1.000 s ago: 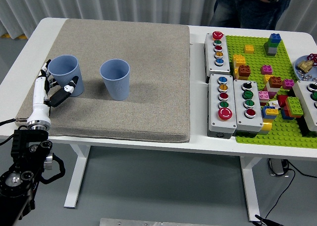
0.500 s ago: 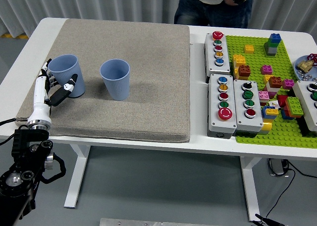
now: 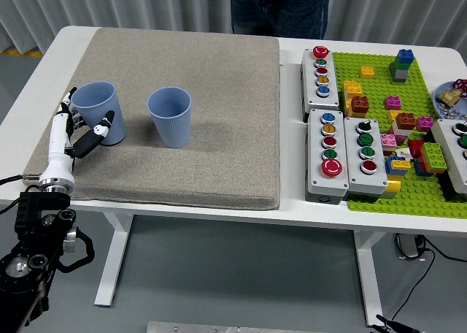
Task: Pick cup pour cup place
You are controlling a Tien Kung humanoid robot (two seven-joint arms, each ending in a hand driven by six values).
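Two blue plastic cups stand on a grey mat. The left cup is near the mat's left edge and leans slightly. The right cup stands upright a little to its right and looks empty. My left hand is at the left cup, with its fingers behind the cup's left side and its thumb against the front. The cup still rests on the mat. My right arm is out of view.
Grey button boxes and a green brick baseplate with loose bricks fill the table's right side. A dish of small items is at the right edge. A person stands at the far side, hands off the table.
My left thumb has closed in slightly against the left cup. The person at the far side has walked to the left. The cups have stayed in place.
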